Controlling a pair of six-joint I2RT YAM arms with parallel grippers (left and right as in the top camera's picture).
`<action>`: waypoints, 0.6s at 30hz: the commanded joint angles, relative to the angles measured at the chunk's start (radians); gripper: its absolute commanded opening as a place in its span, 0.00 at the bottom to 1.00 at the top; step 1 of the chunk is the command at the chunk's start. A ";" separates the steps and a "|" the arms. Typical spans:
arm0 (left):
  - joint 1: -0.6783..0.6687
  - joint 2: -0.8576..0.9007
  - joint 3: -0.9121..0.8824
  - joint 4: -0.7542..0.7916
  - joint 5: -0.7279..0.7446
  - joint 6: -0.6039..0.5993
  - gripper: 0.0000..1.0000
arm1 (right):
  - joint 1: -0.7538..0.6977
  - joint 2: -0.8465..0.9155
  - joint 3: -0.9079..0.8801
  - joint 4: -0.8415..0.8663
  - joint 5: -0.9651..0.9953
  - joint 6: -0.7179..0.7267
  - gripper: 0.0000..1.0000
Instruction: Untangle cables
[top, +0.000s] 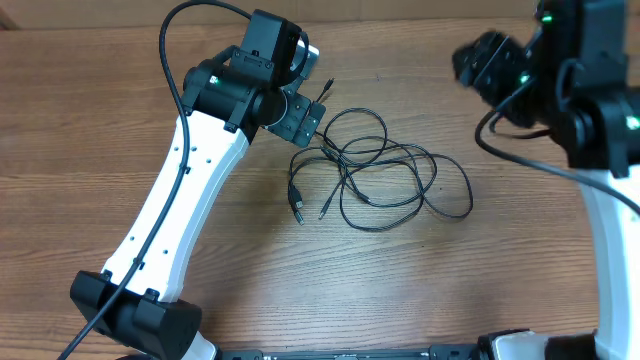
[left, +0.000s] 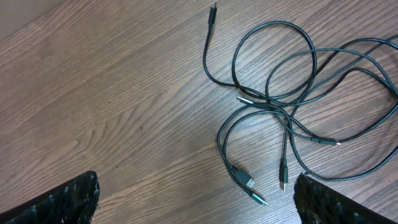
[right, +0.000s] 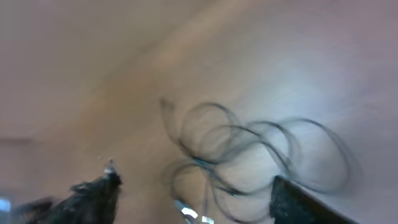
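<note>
The cables are thin black cords lying in a tangle of overlapping loops on the wooden table, with plug ends at the left. My left gripper is open and empty, just left of and above the tangle. In the left wrist view the cables lie between and beyond the open fingers, with two plugs near the right finger. My right gripper is raised at the upper right, apart from the cables. Its view is blurred; the cables show beyond its open fingers.
The wooden table stretches around the tangle. The left arm's white link crosses the left half of the table. The right arm stands at the right edge. A thick black arm wire arcs above the left arm.
</note>
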 joint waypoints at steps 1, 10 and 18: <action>0.005 0.005 -0.003 0.004 0.010 -0.014 1.00 | -0.002 0.045 -0.035 -0.058 0.095 0.031 0.88; 0.006 0.005 -0.003 0.004 0.010 -0.014 1.00 | -0.002 0.085 -0.322 -0.097 0.235 0.437 1.00; 0.005 0.005 -0.004 0.004 0.010 -0.014 1.00 | -0.002 0.085 -0.764 0.299 0.074 0.478 1.00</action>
